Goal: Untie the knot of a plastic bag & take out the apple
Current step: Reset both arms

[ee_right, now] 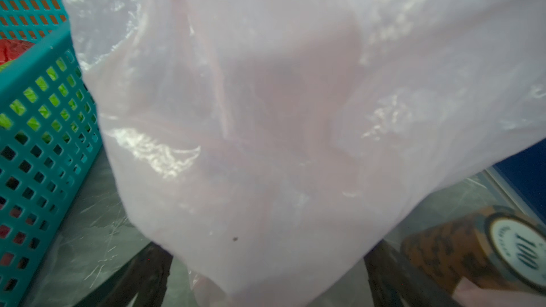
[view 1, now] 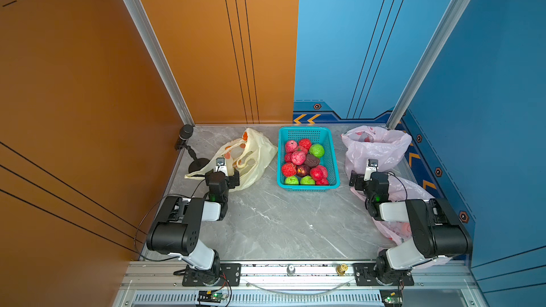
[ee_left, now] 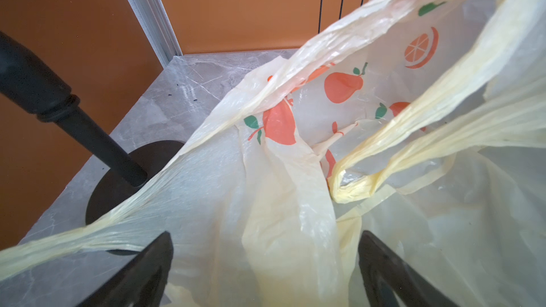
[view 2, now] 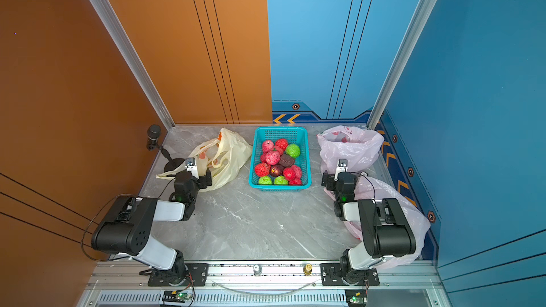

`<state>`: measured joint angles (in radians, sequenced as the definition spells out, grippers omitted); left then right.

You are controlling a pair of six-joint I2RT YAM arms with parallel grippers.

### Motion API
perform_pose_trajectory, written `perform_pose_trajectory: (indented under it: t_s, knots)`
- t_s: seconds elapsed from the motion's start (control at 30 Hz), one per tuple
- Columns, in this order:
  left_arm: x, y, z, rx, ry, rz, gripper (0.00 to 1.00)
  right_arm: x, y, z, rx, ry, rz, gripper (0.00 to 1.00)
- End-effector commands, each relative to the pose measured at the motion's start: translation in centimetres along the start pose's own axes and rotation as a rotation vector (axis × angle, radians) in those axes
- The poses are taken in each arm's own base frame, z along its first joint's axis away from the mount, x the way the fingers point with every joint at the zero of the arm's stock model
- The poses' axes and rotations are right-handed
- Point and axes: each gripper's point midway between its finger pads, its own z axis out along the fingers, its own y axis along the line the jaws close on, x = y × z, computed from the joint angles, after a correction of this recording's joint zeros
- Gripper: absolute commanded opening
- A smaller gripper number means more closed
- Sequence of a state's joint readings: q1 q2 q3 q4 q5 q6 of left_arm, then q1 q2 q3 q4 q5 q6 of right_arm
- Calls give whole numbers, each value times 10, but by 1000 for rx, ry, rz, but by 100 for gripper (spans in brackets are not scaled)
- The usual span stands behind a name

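Looking down in both top views: grey marbled tabletop (view 1: 280, 225), orange wall (view 1: 74, 84) to the left, blue wall (view 1: 487, 84) to the right. One teal basket (view 1: 332, 155) at back centre holds the apples (view 1: 298, 157): three green, two dark, the rest red or pink. One yellow bag (view 1: 257, 155) lies left of it; two pink ones lie right of it, the rear pink bag (view 1: 381, 149) and the near pink bag (view 1: 413, 187) under the right arm

Left wrist: yellow bag shows fruit prints, handles loose; left gripper (ee_left: 266, 233) fingers spread wide above it; one black stand (ee_left: 118, 158) beside

Right wrist: right gripper (ee_right: 270, 252) fingers spread wide, pink film between them; brown roll (ee_right: 461, 249) label reads "100"
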<state>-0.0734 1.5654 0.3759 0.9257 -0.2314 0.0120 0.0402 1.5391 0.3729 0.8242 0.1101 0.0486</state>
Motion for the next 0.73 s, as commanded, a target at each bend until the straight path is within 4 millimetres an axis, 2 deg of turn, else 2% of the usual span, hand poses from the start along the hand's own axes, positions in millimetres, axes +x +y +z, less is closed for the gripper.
perform_pose_trajectory:
  t_s: [0.0, 0.7]
  knots:
    - [-2, -1, -4, -4, -20, 20, 98, -17, -3, 0, 28, -54, -4, 100]
    - [-2, -2, 0, 30, -5, 11, 98, -17, -4, 2, 16, -46, 10, 100]
